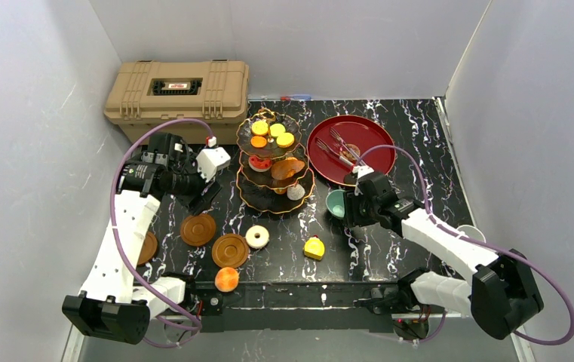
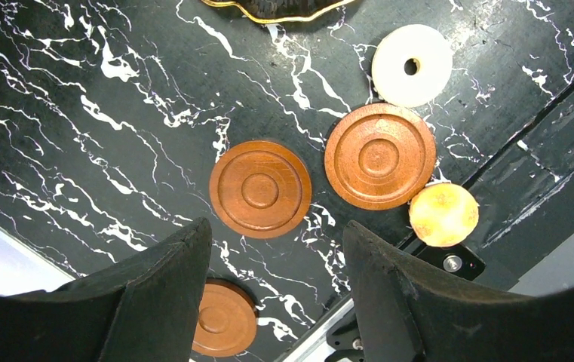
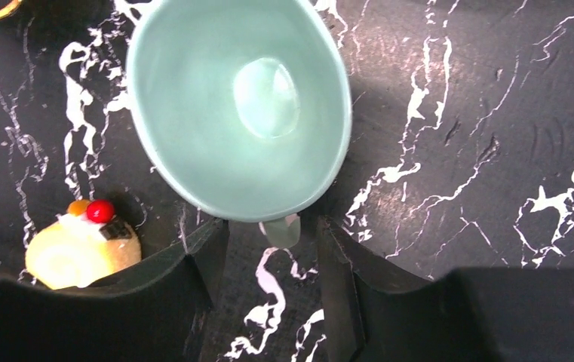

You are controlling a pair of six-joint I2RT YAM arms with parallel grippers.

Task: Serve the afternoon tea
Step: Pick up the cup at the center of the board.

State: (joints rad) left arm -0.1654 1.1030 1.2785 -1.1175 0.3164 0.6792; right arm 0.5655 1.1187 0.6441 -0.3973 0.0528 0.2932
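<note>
Fingers point(image 3: 201, 264) of our right gripper point(image 3: 272, 245) stand partly open on either side of the small handle point(image 3: 280, 230) of the teal cup point(image 3: 238, 105). A sliver of gap shows on both sides, so we judge nothing is gripped yet; the handle is the narrowest part to pinch, which would explain this approach. Empty, mouth up, the cup sits on the black marbled table point(image 1: 419, 136) near the three-tier stand point(image 1: 276, 162), with a yellow cake point(image 3: 80, 249) topped by a red cherry close by. Our left gripper point(image 2: 274, 230) hangs partly open and empty above a brown saucer point(image 2: 259, 188). A second saucer point(image 2: 379, 155) lies just beside it and a third saucer point(image 2: 223, 317) nearer our base, likely laid out to receive cups. Near them lie a white donut point(image 2: 412, 64) and an orange macaron point(image 2: 443, 214), not yet on the stand, whose tiers already hold several sweets. Behind, a red tray point(image 1: 351, 139) carries forks point(image 1: 336, 147), and a tan case point(image 1: 178, 90) sits far left. Its lid label is too small to read; we find no other writing.
</note>
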